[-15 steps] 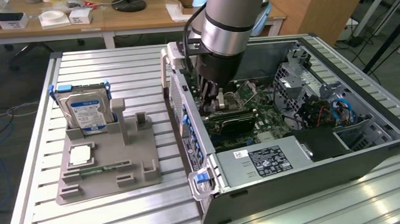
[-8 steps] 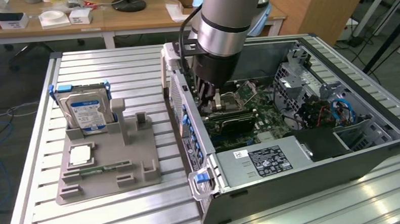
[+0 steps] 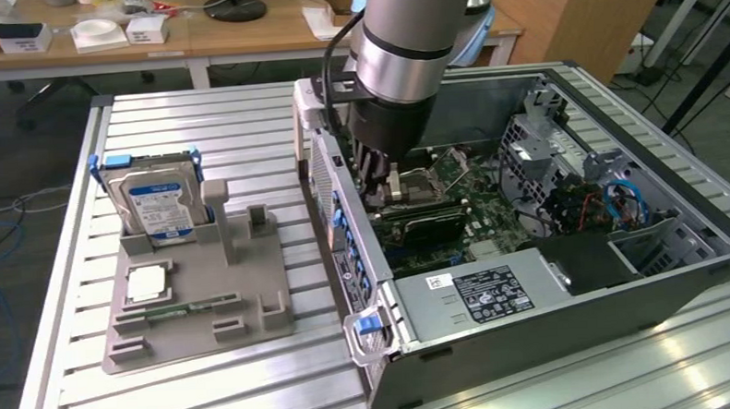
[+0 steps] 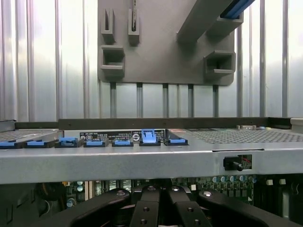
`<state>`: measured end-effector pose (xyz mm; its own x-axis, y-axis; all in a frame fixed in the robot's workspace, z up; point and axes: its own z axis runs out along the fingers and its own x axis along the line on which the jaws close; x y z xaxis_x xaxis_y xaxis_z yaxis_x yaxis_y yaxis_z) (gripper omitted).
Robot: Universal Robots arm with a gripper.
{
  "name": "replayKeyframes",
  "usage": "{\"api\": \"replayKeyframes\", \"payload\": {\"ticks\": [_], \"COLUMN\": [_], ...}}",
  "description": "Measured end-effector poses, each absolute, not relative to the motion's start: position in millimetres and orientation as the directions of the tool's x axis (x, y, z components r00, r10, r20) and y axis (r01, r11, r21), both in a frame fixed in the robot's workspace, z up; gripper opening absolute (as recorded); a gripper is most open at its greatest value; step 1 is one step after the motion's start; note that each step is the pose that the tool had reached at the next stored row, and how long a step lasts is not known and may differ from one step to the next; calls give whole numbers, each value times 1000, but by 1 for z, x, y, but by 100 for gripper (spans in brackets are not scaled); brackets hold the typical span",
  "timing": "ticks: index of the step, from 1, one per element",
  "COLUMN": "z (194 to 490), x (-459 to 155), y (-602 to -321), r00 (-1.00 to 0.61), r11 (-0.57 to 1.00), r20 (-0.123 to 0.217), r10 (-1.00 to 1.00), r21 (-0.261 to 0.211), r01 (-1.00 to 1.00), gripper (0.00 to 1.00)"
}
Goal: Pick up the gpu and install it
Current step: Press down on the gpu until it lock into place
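Nearest in the exterior view, an open computer case lies on its side on the ribbed metal tabletop, with a grey labelled power supply at its near end. Just beyond that, over the green motherboard, sits the gpu — a long, thin, dark card seen almost edge-on, lying across the board inside the case. Its bracket end cannot be made out.

The end effector reaches down into the case right above and just beside the card, near the case's wall at the exterior view's left. In the wrist view its black fingers are drawn in tight together, with no gap between them — whether they pinch the card or only hover over it cannot be told. Past them in that view runs the case's grey edge with a row of blue slot latches.

Outside the case, to the exterior view's left, a grey parts holder carries an upright hard drive and a small green memory stick. Farthest back stands a wooden desk.
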<state>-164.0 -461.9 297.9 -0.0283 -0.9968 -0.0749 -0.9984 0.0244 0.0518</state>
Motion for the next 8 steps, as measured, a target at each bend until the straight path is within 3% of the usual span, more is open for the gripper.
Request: {"api": "replayKeyframes", "payload": {"ticks": [8], "z": [298], "x": [-167], "y": [-462], "r00": [-28], "r11": [25], "r20": [-73], "r10": [-997], "r21": [52], "r01": [-998], "gripper": [10]}}
